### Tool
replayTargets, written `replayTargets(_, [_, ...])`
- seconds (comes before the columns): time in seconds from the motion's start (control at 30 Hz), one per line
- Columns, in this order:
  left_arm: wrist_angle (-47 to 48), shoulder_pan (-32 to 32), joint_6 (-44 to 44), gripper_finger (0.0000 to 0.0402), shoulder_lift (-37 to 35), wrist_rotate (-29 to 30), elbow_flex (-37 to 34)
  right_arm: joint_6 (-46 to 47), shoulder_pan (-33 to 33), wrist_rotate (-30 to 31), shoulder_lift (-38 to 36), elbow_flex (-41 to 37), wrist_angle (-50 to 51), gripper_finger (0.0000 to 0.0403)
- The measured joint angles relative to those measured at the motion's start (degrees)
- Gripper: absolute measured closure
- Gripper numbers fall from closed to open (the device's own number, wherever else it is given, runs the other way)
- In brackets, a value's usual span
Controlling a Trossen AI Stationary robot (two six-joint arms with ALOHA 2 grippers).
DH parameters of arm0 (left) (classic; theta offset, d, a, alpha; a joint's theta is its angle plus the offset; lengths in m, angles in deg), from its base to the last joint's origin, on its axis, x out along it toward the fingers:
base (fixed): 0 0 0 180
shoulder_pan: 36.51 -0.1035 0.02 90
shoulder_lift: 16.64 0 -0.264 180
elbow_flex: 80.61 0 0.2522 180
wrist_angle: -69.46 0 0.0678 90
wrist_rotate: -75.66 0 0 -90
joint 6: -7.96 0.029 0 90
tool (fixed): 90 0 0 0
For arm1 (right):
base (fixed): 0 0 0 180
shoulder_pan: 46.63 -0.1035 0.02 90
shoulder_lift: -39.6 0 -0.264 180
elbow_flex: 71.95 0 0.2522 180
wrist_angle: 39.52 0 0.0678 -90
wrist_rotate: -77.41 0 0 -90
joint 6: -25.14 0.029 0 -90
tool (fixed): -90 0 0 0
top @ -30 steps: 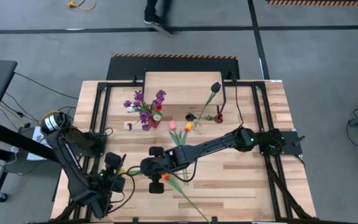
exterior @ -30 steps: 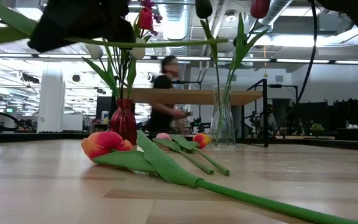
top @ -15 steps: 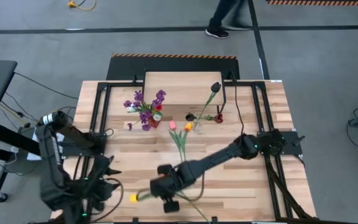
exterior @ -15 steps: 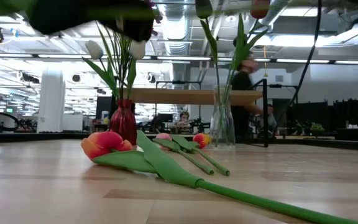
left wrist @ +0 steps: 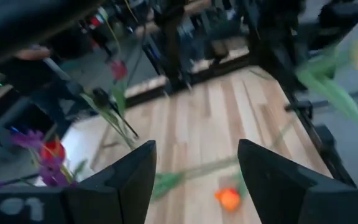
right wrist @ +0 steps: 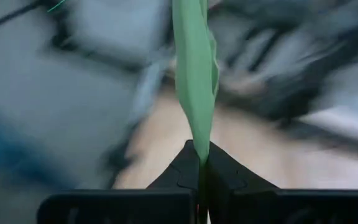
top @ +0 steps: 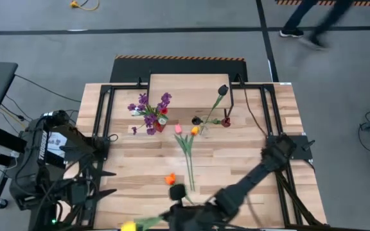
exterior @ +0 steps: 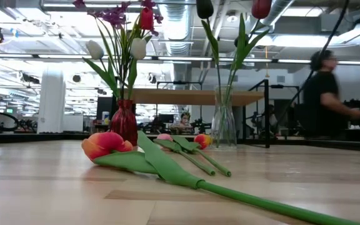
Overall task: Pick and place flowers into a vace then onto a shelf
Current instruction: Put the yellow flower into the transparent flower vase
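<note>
My right gripper (top: 174, 217) hovers at the table's near edge, shut on a yellow tulip (top: 128, 226) whose head points toward the table's left. My left gripper (left wrist: 197, 180) is open and drawn back over the near left corner, touching nothing. An orange tulip (top: 169, 179) lies on its side on the planks, with its stem (exterior: 230, 190) flat on the wood. Two more tulips (top: 185, 130) lie farther back. A red vase (exterior: 124, 122) with purple sprigs and a clear vase (exterior: 224, 125) with a dark maroon tulip stand in front of the shelf (top: 185, 90). My right gripper pinches the yellow tulip's green stem (right wrist: 199, 158) between its two fingers, and a long leaf (right wrist: 194, 74) runs on past the fingertips. The tulip is lifted clear of the table and lies roughly level, its head (top: 128, 226) out to the table's left of the fingers.
A black frame (top: 108, 122) runs along both sides of the plank table. The orange tulip's stem runs across the planks (top: 249, 192) toward the near edge. A person (exterior: 324, 94) walks past beyond the far edge.
My right gripper has swung from the table's middle toward the near edge and out of the low view, carrying the yellow tulip with it. My left arm has pulled back toward the near left corner. The orange tulip has stayed in place.
</note>
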Motion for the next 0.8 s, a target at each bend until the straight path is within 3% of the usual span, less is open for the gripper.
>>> replayTargets(0.17, [0.0, 0.0, 0.0, 0.0182, 0.0, 4.4, 0.0, -8.4, -3.4, 34.4, -6.1, 0.1, -6.0, 0.0403])
replayTargets(0.23, [0.0, 0.0, 0.0, 0.0182, 0.0, 7.0, 0.0, -10.5, -3.4, 41.8, -8.4, -0.1, -6.0, 0.0403])
replayTargets(0.3, [0.0, 0.0, 0.3, 0.0182, -0.1, 8.7, 0.0, -11.0, -2.4, 43.2, -11.4, -0.8, -2.9, 0.0403])
replayTargets(0.37, [0.0, 0.0, 0.7, 0.0182, -0.5, 9.1, 0.0, -10.7, 0.4, 40.8, -14.8, -1.5, -0.9, 0.0403])
replayTargets(0.43, [0.0, -0.4, 1.1, 0.0182, -1.3, 8.9, 0.0, -10.8, 4.3, 34.4, -18.0, -2.0, 0.3, 0.0403])
replayTargets(0.5, [0.0, -0.9, 2.2, 0.0182, -1.9, 8.8, 0.0, -12.3, 8.7, 24.4, -20.8, -2.9, -1.5, 0.0403])
replayTargets(0.63, [0.0, -1.1, 3.8, 0.0182, -2.9, 8.7, 0.0, -17.4, 15.6, 0.9, -25.3, -7.4, -15.1, 0.0403])
replayTargets(0.7, [0.0, -1.1, 3.8, 0.0182, -3.3, 8.7, 0.0, -19.3, 16.8, -4.1, -27.5, -10.4, -20.8, 0.0403])
replayTargets(0.8, [0.0, -1.1, 3.8, 0.0182, -3.8, 8.4, -0.9, -22.6, 16.8, -5.9, -31.0, -15.9, -28.5, 0.0403])
